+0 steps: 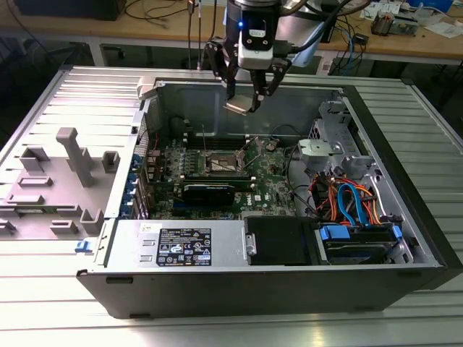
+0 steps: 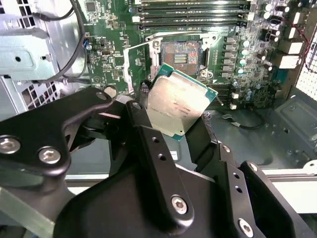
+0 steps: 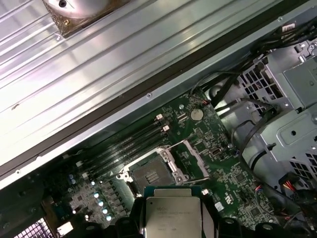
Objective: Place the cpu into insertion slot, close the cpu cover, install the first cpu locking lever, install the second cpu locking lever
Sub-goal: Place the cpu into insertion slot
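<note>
1. Exterior view: open desktop PC case (image 1: 289, 278) lies on its side on a ribbed metal worktop (image 1: 217, 332), w/ the green motherboard (image 1: 271, 177) facing up inside.
2. One robot arm comes down from the top of the view. Its tool (image 1: 241, 107) hangs above the case, over the far wall, well clear of the board.
3. Tool is clenched on the cpu (image 1: 237, 107), a small flat square chip w/ a dull silver top. Second wrist view: the black fingers (image 2: 143, 124) press on opposite edges of the chip (image 2: 181, 104), which sits tilted, metal top toward the camera.
4. First wrist view: cpu (image 3: 173, 213) is held between the finger ends, w/ the board far beneath it.
5. The insertion slot (image 1: 224, 163) is a dark square socket near the middle of the board, w/ its contact field bare in the second wrist view (image 2: 181, 52). Cpu is well apart from it, not touching.
6. The cpu cover (image 3: 197, 157), a thin silver frame, stands swung up beside the socket, on one edge.
7. Exterior view's left: grey plastic fixture (image 1: 65, 173) beside the case.
</note>
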Robot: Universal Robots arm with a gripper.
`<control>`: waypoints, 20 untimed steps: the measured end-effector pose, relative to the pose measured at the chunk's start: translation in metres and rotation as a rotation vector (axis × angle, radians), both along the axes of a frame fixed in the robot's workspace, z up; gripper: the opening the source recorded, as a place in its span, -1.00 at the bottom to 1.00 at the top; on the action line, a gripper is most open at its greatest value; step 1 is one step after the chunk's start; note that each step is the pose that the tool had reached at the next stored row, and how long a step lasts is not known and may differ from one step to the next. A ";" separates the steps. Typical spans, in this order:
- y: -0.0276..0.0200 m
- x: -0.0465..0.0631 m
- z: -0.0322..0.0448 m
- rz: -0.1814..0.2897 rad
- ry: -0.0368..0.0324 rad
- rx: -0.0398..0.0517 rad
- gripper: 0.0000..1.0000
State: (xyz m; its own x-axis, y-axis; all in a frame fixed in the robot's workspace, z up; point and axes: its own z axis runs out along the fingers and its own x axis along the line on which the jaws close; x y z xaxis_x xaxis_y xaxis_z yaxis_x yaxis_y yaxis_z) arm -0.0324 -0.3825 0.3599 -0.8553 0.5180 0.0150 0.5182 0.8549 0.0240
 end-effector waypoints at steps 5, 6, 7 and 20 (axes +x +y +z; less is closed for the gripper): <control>0.0000 0.000 -0.0016 -0.064 0.0001 -0.0002 0.09; 0.0000 0.000 -0.0019 -0.076 0.0001 -0.0001 0.09; 0.0000 0.000 -0.0021 -0.084 0.0000 0.0000 0.09; 0.0000 -0.001 -0.0034 -0.224 0.0002 -0.0002 0.09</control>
